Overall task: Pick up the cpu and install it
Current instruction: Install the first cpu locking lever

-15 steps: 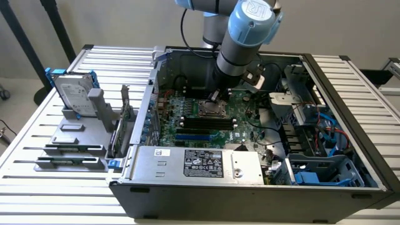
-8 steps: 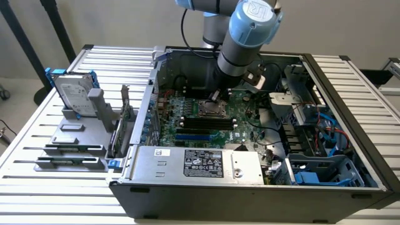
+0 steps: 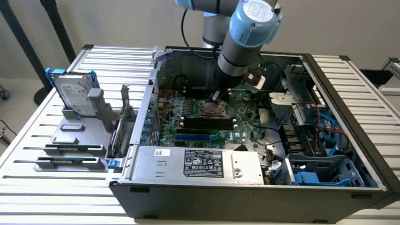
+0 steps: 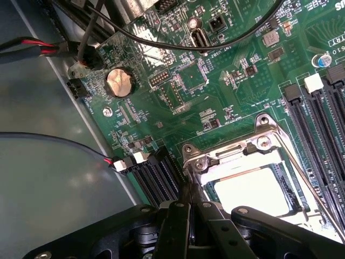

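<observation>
The cpu lies flat inside the motherboard socket, its shiny top glaring bright within the metal frame. My gripper is shut, and its black fingers meet in a narrow tip at the corner of the socket frame beside the cpu. I see nothing held between them. In the exterior view the arm reaches down into the open computer case, with the gripper just above the socket in the middle of the green board.
A labelled silver power supply fills the case's near side. A hard drive with blue rails stands on a grey rack at the exterior view's left. Black memory slots, a coin battery and loose cables surround the socket.
</observation>
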Controlling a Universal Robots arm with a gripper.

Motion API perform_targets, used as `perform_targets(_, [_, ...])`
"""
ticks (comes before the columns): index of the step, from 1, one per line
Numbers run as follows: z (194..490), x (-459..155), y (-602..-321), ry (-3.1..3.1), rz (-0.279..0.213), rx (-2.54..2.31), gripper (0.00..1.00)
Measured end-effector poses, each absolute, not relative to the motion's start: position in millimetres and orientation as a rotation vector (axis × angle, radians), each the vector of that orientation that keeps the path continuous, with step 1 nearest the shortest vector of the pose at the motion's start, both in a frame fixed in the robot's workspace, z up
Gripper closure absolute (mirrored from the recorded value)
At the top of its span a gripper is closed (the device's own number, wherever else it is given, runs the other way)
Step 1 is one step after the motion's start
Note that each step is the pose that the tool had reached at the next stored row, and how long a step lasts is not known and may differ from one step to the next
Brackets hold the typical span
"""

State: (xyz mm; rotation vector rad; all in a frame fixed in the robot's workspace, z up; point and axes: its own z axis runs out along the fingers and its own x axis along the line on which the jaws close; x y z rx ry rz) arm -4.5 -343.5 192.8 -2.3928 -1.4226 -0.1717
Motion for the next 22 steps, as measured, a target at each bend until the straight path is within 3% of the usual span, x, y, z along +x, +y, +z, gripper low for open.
perform_targets(22, [192.8, -4.5, -341.6, -1.428, -0.152, -2.406, 0.89])
